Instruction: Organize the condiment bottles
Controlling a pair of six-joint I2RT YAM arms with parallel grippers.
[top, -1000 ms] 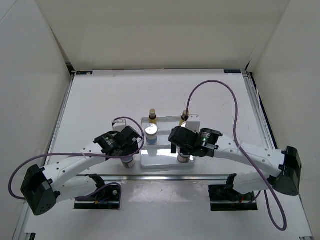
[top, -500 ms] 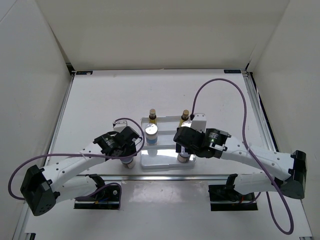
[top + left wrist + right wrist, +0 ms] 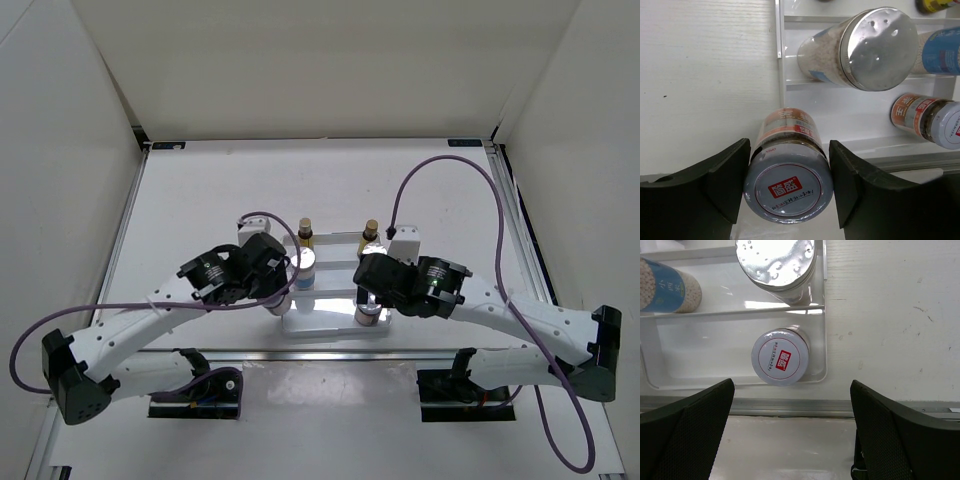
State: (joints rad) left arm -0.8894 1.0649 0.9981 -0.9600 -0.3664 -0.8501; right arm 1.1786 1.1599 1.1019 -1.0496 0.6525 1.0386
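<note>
The left gripper (image 3: pixel 789 155), shut tight on a grey-lidded jar (image 3: pixel 788 187), has brought it to the clear tray (image 3: pixel 781 75) corner just ahead, nearly home, while the right gripper (image 3: pixel 792 387) has backed off wide open, leaving its red-stamped jar (image 3: pixel 780 356) standing in front.

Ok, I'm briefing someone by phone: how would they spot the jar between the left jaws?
Start at the clear rectangular tray mid-table and go to its near left corner. The left gripper's jaws flank a stubby jar with an orange-red label. Its flat grey, red-logo lid differs from the shiny silver lid behind it.
</note>
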